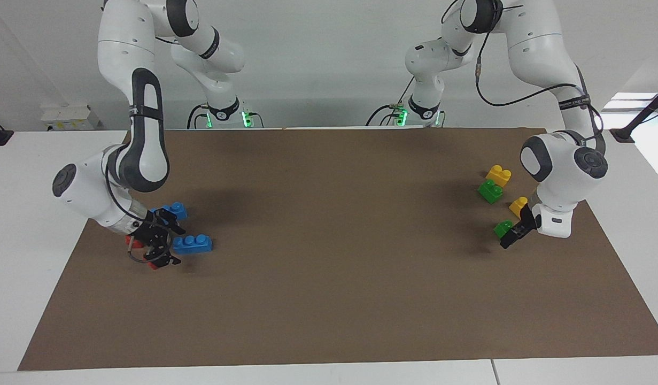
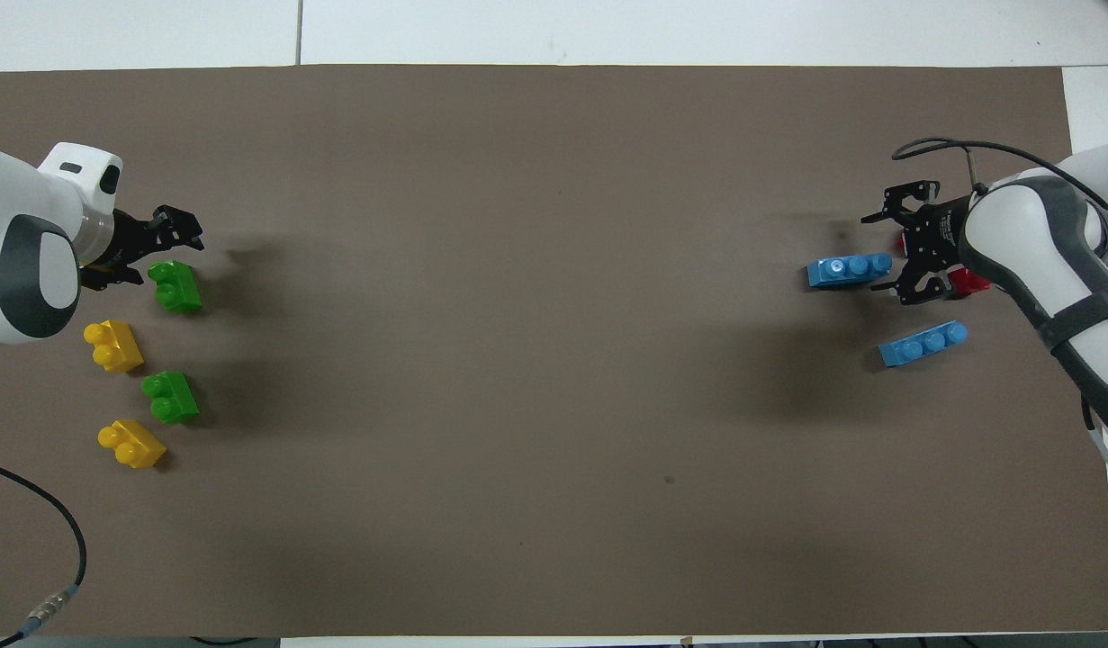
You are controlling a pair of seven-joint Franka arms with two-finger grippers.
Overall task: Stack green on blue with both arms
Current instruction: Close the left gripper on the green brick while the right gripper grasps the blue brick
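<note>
The brown mat [image 2: 554, 360] carries two clusters of bricks, one at each end.

Left arm's end, from nearest the robots outward: a yellow brick [image 2: 132, 443], a green brick [image 2: 170, 398], a second yellow brick [image 2: 112, 346], then the farthest green brick [image 2: 175, 286]. All four lie apart from one another, studs up.

Right arm's end: the nearer blue brick [image 2: 923, 344], then the farther blue brick [image 2: 849, 269]. Two red bricks [image 2: 971, 281] lie beside the farther blue brick, largely covered by the right wrist.

The left gripper [image 2: 177, 232] is low over the mat just beside the farthest green brick, fingers spread, holding nothing. Contact with the brick cannot be determined.

The right gripper [image 2: 888, 252] hangs at the end of the farther blue brick, fingers spread wide, holding nothing. The red bricks sit directly under its body.

No green brick rests on a blue brick.
</note>
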